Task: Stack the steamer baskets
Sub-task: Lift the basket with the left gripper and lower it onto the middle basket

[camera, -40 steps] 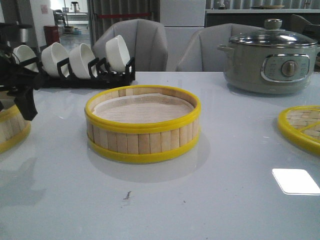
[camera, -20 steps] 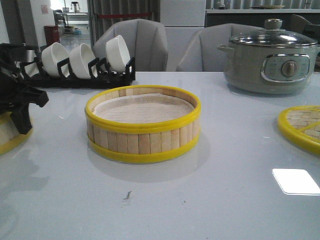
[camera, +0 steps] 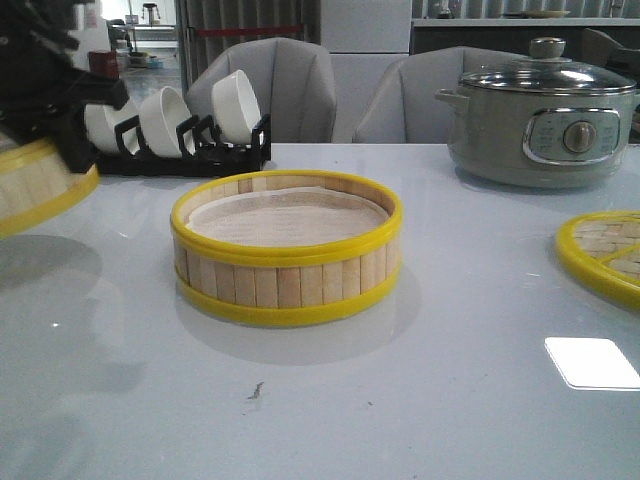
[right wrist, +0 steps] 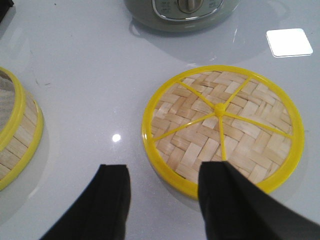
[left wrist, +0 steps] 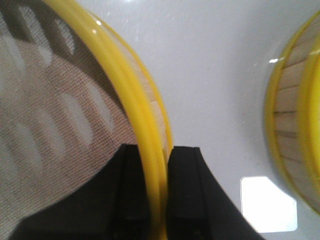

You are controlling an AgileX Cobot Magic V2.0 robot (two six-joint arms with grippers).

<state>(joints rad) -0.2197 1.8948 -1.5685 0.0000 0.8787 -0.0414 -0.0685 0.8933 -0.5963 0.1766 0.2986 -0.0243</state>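
Your left gripper [left wrist: 159,200] had pinched the wall of 1 steamer basket [camera: 35,190] and, in the last second, raised it off the bench [camera: 400,400] at the left edge; a second earlier it sat lower, near the surface. That puts the pick behind you, I judge, with the carry to the second basket [camera: 286,247] at mid-bench next. Your right gripper [right wrist: 165,192] hung partly open, holding nothing, over the woven lid [right wrist: 222,127] near the right edge.
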